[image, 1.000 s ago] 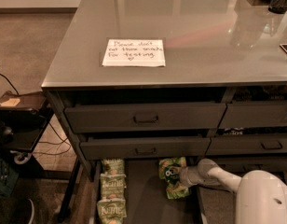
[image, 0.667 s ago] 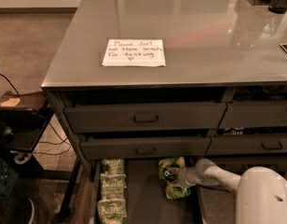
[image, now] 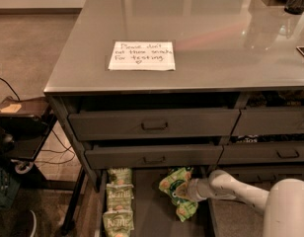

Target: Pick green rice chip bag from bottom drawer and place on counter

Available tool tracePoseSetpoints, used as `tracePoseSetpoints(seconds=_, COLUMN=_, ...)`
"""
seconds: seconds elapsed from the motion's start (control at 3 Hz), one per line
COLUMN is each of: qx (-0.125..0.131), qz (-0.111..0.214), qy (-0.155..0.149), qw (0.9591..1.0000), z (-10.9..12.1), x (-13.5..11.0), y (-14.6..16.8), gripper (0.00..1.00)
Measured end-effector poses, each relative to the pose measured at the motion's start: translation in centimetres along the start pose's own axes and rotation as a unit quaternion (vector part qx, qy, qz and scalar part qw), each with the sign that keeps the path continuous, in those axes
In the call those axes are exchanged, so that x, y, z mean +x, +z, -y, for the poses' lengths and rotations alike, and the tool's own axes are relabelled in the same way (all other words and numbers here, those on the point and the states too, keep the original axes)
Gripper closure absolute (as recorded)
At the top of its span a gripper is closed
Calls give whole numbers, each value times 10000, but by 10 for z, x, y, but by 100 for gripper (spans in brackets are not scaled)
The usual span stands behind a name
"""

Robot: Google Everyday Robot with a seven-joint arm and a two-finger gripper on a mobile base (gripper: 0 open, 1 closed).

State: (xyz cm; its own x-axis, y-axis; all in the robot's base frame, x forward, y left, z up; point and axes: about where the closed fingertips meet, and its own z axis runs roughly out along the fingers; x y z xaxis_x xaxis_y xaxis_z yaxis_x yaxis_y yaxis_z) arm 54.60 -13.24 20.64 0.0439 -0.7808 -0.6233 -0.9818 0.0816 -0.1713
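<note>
Gripper (image: 187,191) still at green rice chip bag (image: 172,182) in bottom drawer (image: 147,216), barely shifted, grip cannot be told, counter (image: 216,43) note (image: 141,56) reads "Please don't eat these snacks for testing"

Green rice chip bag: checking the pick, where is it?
The green rice chip bag lies low in camera view, in the bottom drawer right of the pale-green bags, gripper at its right side.

We see a glossy, smooth grey counter (image: 216,38), a matt white paper note (image: 141,56), a dark matt metal bottom drawer (image: 147,209) and a crinkly, shiny green rice chip bag (image: 171,180). The smooth pale gripper (image: 185,191) is at the bag, in the drawer.
</note>
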Motion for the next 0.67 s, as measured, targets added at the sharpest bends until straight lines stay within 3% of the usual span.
tracePoseSetpoints(seconds=0.67, qx=-22, qz=273, qy=6, qw=9996, z=-31, x=-41, y=-34, gripper=100)
